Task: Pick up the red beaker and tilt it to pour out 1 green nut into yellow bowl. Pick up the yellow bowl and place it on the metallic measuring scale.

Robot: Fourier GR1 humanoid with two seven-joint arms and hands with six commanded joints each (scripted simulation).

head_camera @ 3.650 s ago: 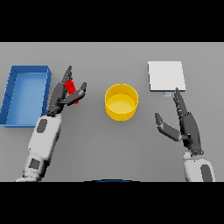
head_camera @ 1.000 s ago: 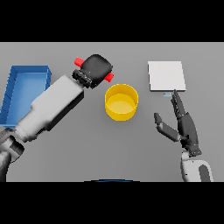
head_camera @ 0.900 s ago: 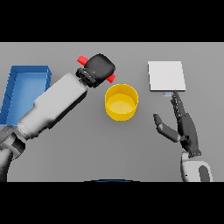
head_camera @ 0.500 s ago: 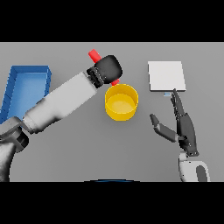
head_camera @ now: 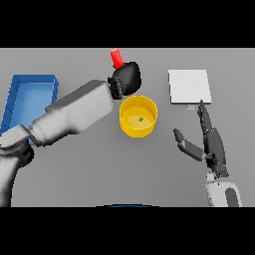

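left robot hand (head_camera: 126, 78) curled round red beaker (head_camera: 117, 58), 12 o'clock of yellow bowl (head_camera: 138, 116) | green nut (head_camera: 141, 119) inside bowl | right robot hand (head_camera: 211, 142) relaxed, 4 o'clock | bowl likely light, rigid: grip rim | measuring scale (head_camera: 189, 86) at 2 o'clock

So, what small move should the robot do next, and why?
Probably tip the red beaker back upright and stop pouring. One green nut already lies in the yellow bowl, while the left hand holds the beaker just beyond the bowl's far rim.
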